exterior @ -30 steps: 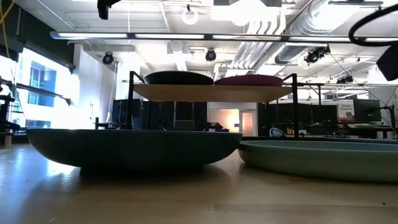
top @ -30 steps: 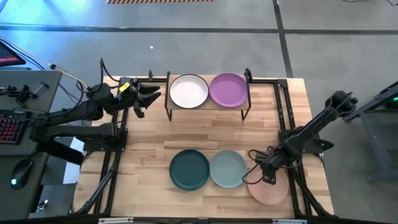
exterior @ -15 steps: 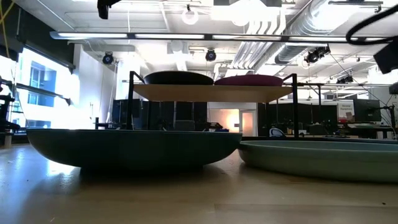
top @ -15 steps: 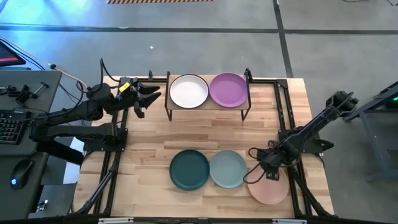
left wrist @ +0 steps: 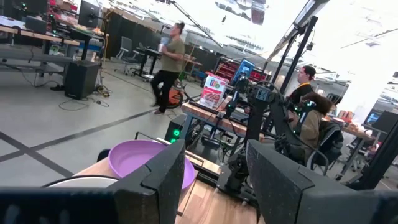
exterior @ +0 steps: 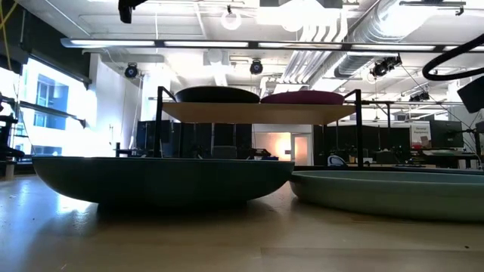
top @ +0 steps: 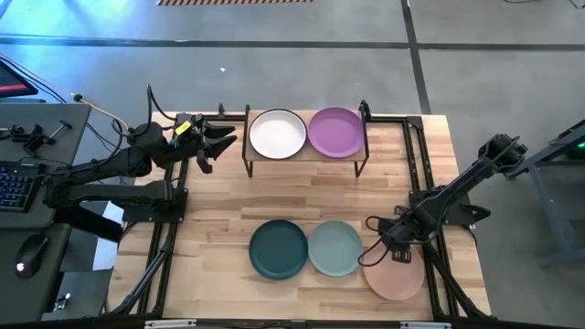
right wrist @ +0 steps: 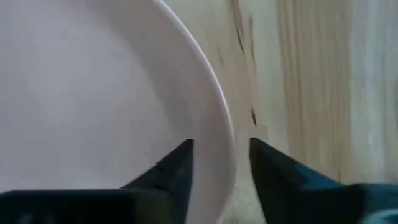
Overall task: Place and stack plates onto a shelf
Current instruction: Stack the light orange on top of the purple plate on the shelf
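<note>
The cream-white plate (top: 278,133) and the purple plate (top: 335,132) lie side by side on the shelf (top: 306,155). The dark teal plate (top: 278,249), pale blue-green plate (top: 335,248) and pink plate (top: 395,281) lie in a row on the table's near part. My right gripper (top: 397,256) is open over the pink plate's far rim (right wrist: 217,134), one finger inside the rim and one outside, with a gap showing. My left gripper (top: 219,142) waits open, left of the shelf, facing the purple plate (left wrist: 149,165). The black plate is out of view.
Black frame rails (top: 422,183) run along the table's left and right sides. The shelf's black posts (top: 364,111) stand at its corners. In the low view the teal plate (exterior: 159,181) and blue-green plate (exterior: 393,193) stand before the shelf (exterior: 257,113). People show in the room beyond.
My right gripper has come down onto the pink plate's far rim, shifting slightly toward the table's far edge; its arm shows lower in the low view. The plates have stayed where they were.
</note>
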